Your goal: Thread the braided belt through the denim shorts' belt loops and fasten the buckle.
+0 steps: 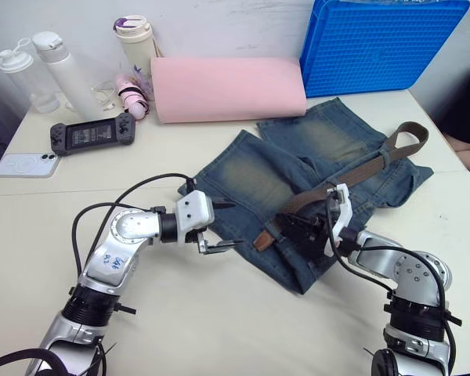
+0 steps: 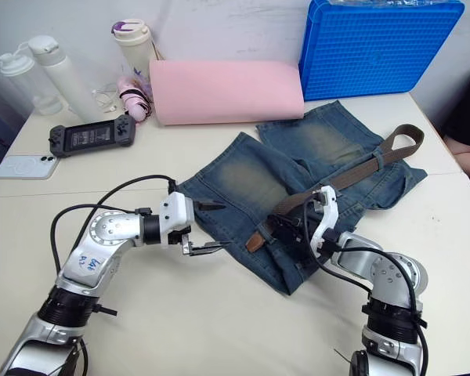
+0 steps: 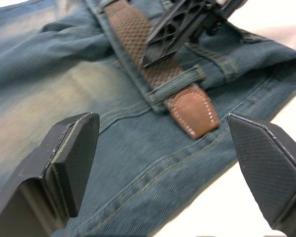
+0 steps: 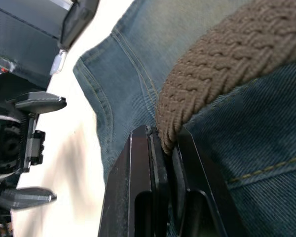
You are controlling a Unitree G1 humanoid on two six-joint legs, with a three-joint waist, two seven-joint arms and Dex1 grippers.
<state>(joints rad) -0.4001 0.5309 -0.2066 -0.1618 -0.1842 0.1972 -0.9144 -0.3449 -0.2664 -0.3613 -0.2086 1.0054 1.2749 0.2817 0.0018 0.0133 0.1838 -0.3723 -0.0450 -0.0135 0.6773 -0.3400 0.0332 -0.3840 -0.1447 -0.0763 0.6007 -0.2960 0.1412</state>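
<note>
Left wrist view: left gripper gapes wide at the shorts' edge on the tabletop — the belt's leather tip through a loop; right gripper pinches the belt.

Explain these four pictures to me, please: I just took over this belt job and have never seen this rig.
Two pictures come from the head camera of a two-armed humanoid, looking down at a table. The other two come from wrist cameras looking along each arm's fingers. The denim shorts lie on the table, with the braided belt running along the waistband. The right end effector pinches the belt. The left end effector hangs open near the belt's leather tip, which pokes out of a belt loop.
</note>
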